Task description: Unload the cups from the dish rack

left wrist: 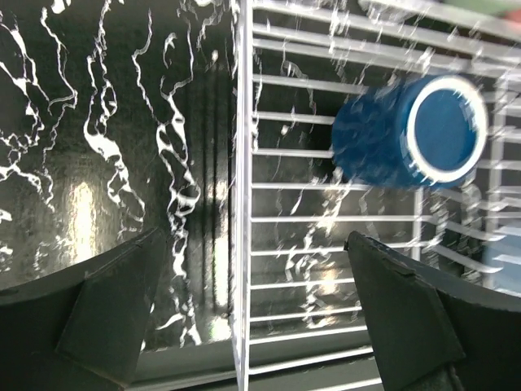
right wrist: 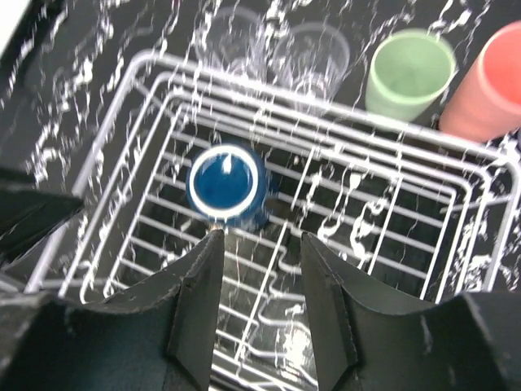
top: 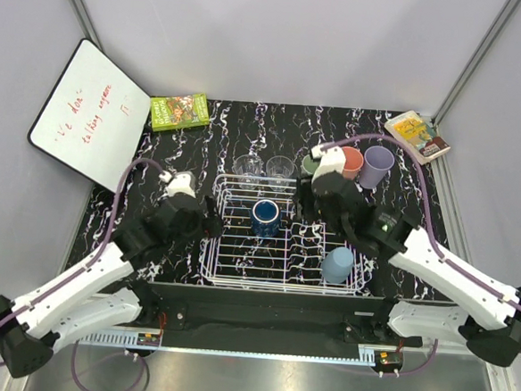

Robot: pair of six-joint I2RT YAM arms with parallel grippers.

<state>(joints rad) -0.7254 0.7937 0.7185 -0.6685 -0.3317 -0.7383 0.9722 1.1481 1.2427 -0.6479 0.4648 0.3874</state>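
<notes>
The white wire dish rack (top: 281, 285) sits mid-table. A dark blue cup (top: 265, 216) stands in it at the back, and a light blue-grey cup (top: 337, 264) at its front right. Two clear glasses (top: 264, 170), a pale green cup (top: 310, 163), a salmon-pink cup (top: 352, 161) and a lavender cup (top: 376, 166) stand on the table behind the rack. My left gripper (left wrist: 252, 240) is open and empty, straddling the rack's left wall (left wrist: 242, 122), with the blue cup (left wrist: 407, 134) ahead to its right. My right gripper (right wrist: 260, 240) is open and empty high above the rack floor (right wrist: 391, 213), well clear of the blue cup (right wrist: 225, 183).
A whiteboard (top: 92, 112) leans at the back left. A green book (top: 179, 111) lies at the table's back edge and another book (top: 417, 135) at the back right corner. The table (top: 174, 154) is black marble-patterned, with grey walls around it.
</notes>
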